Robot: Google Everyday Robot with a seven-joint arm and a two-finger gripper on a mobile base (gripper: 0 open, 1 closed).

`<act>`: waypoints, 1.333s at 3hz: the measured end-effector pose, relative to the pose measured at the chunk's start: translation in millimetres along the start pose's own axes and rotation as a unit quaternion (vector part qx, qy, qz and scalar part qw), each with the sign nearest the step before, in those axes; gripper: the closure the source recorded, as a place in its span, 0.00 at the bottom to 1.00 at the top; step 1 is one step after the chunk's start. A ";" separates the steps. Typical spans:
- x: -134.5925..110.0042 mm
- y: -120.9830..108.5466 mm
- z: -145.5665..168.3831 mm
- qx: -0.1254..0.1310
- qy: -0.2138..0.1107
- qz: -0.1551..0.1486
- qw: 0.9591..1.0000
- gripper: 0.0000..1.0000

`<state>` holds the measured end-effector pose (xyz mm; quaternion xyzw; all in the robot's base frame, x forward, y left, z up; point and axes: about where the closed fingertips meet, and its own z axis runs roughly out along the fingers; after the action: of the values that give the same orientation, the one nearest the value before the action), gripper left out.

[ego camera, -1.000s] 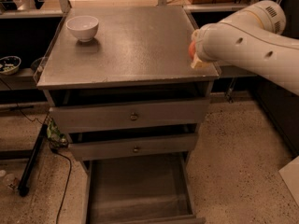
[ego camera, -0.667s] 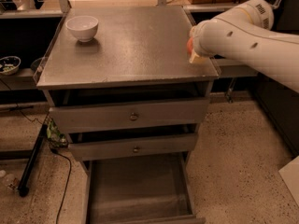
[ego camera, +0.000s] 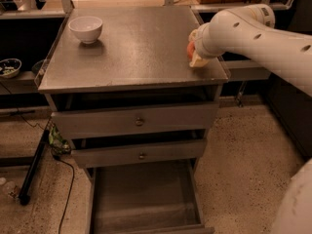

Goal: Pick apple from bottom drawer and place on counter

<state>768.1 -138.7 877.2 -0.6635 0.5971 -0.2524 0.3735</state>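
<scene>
The apple (ego camera: pixel 190 49) shows as a small red-orange patch at the right edge of the counter (ego camera: pixel 136 52), mostly hidden by the arm. My gripper (ego camera: pixel 195 48) is at the end of the white arm that comes in from the right. Its cream fingers (ego camera: pixel 198 60) are closed around the apple, low over the counter's right side. I cannot tell whether the apple touches the top. The bottom drawer (ego camera: pixel 141 199) is pulled out below, and its grey floor is bare.
A white bowl (ego camera: pixel 86 28) stands at the counter's far left corner. Two partly open drawers with brass knobs (ego camera: pixel 139 122) sit above the open drawer. A black pole and cables (ego camera: pixel 33 172) lie on the floor at the left. A shelf with a small dish (ego camera: pixel 9 66) is further left.
The arm has shifted a little left and further over the counter, carrying the apple with it. The bowl and the drawers have not moved.
</scene>
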 end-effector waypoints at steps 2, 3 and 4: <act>-0.4 0.9 -0.6 -0.001 0.000 -0.001 1.000 1.00; -8.6 1.5 -1.9 -0.022 -0.039 0.003 0.999 1.00; -18.3 -1.6 -4.8 -0.033 -0.074 0.004 0.997 1.00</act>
<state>762.3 -121.7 883.4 -0.6901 0.5784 -0.1812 0.3954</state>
